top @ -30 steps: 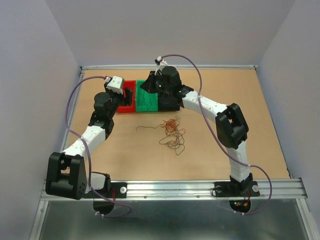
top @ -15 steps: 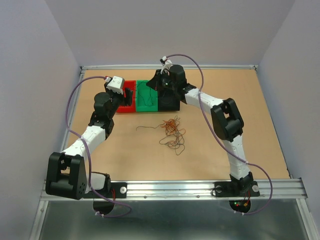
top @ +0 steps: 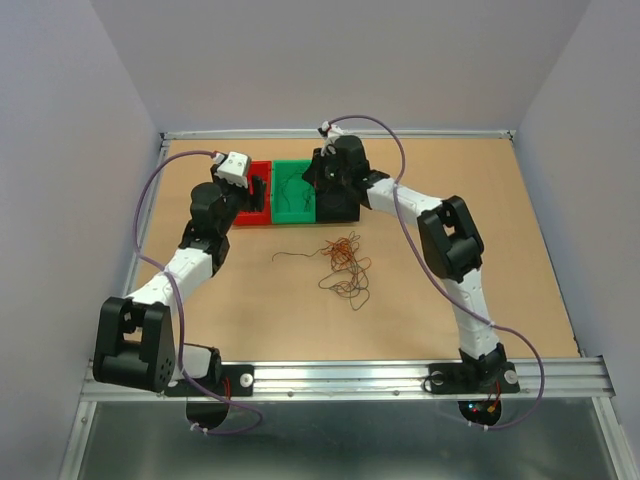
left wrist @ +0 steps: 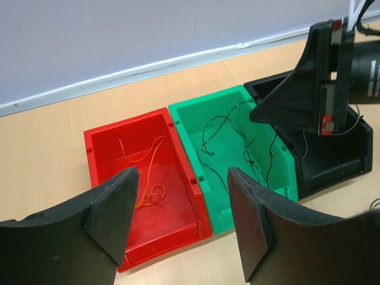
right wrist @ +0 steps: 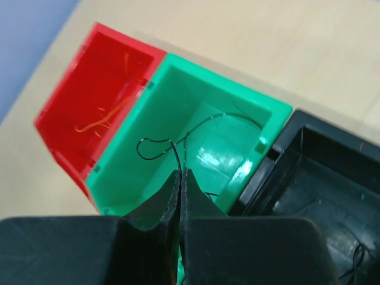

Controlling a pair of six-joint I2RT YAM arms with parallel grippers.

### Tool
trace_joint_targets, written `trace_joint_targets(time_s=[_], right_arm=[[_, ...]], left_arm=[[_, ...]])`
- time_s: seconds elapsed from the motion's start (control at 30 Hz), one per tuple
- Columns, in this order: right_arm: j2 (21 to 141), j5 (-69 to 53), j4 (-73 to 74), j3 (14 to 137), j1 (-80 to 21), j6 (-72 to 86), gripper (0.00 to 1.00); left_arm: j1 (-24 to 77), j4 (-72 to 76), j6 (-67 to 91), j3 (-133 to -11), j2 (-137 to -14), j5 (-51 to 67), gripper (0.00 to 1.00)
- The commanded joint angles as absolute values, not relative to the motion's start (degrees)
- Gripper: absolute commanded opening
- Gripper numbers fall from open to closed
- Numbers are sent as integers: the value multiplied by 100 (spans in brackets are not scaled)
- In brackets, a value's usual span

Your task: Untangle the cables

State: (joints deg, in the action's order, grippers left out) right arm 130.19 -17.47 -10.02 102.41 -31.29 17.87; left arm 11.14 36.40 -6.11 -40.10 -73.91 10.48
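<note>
Landmark: green bin [top: 293,215], the middle one of a row of three.
Neighbours: red bin [left wrist: 101,160] touching its left side, black bin [left wrist: 332,160] touching its right side.
Right gripper [right wrist: 180,175]: over the green bin's right edge, fingers pressed together on a thin dark cable [right wrist: 176,155] that curls out above the green bin's floor.
Left gripper [left wrist: 181,202]: fingers spread wide with nothing between them, hovering over the red bin.
Sorted cables: dark cables [left wrist: 237,142] inside the green bin; orange cables [left wrist: 148,178] in the red bin.
Tangle of cables [top: 343,262]: orange-red, brown and dark, on the table [top: 450,280] in front of the green bin, apart from it.
</note>
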Motion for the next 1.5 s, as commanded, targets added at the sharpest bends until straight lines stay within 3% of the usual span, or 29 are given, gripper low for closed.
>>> trace_joint_targets(time_s=[0.0, 0.13, 0.63, 1.13, 1.47], right_arm=[[13096, -731, -203, 10678, -3454, 1521, 0], [13174, 173, 289, 10801, -3700, 1503, 1], [15002, 1036, 1248, 13086, -4052, 1793, 1], [14766, 2460, 1371, 12692, -4526, 1468, 1], [14915, 2566, 1310, 12200, -4605, 1679, 1]], left_arm=[[1099, 3832, -703, -4333, -7418, 1028, 72], [1099, 3814, -694, -4359, -7506, 932, 72], [1090, 3955, -633, -4236, -7339, 624, 72], [1090, 4034, -642, -4166, -7251, 659, 72], [1099, 4122, -650, -4078, -7146, 650, 72]])
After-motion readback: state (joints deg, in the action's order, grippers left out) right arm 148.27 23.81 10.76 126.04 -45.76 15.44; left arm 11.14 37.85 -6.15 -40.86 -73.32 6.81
